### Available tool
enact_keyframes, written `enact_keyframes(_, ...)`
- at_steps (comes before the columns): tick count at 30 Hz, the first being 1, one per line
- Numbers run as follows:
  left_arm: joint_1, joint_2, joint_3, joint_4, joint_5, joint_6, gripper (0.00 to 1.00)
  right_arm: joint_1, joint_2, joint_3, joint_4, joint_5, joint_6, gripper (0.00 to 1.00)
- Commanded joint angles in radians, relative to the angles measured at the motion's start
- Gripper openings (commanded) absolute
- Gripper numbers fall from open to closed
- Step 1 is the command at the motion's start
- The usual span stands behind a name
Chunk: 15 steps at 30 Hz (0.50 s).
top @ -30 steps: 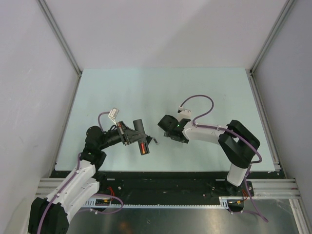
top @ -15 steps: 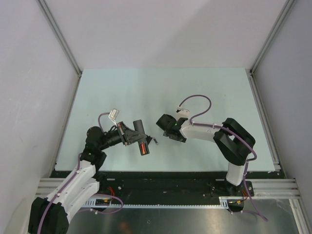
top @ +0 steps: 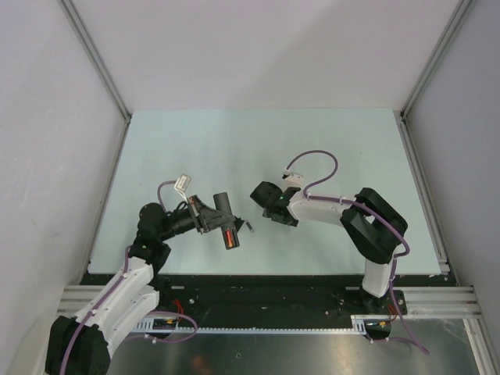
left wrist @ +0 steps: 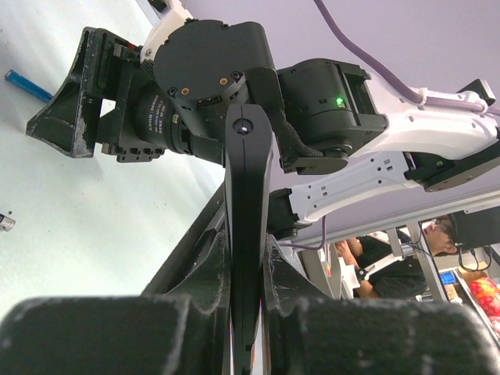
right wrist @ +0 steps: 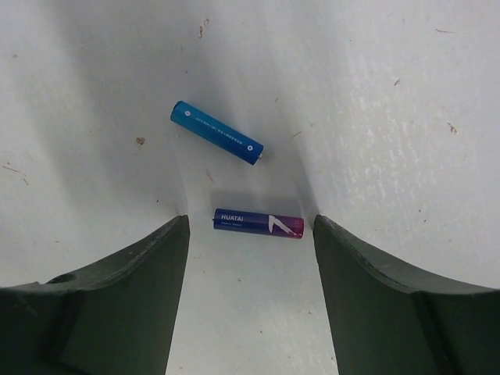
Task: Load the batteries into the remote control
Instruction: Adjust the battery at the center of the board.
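My left gripper (top: 212,219) is shut on the remote control (top: 226,223), a slim black bar held off the table. It shows edge-on between the fingers in the left wrist view (left wrist: 248,234). A red-orange battery (top: 228,237) sits in its near end. My right gripper (top: 262,195) points down at the table, open. In the right wrist view its jaws (right wrist: 250,234) straddle a blue-and-purple battery (right wrist: 258,223) lying crosswise on the table, touching neither finger. A second, blue battery (right wrist: 216,132) lies just beyond it, and also shows in the left wrist view (left wrist: 22,82).
A small dark piece (top: 250,227) lies on the pale green table (top: 344,148) between the two grippers. Grey walls and metal rails (top: 422,187) bound the table. The two grippers are close together near the table's middle.
The right gripper has shifted slightly left over the batteries and its jaws have narrowed a little. The left gripper and the remote have not moved.
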Motion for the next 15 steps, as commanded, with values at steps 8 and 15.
enact_keyframes(8, -0.007, -0.016, -0.005, 0.029, -0.009, 0.001, 0.0, 0.0, 0.036, 0.024, -0.016, 0.015, -0.025, 0.63)
enact_keyframes(15, -0.007, -0.022, -0.01, 0.029, -0.011, 0.001, 0.0, -0.005, 0.05, 0.024, -0.015, -0.004, -0.032, 0.55)
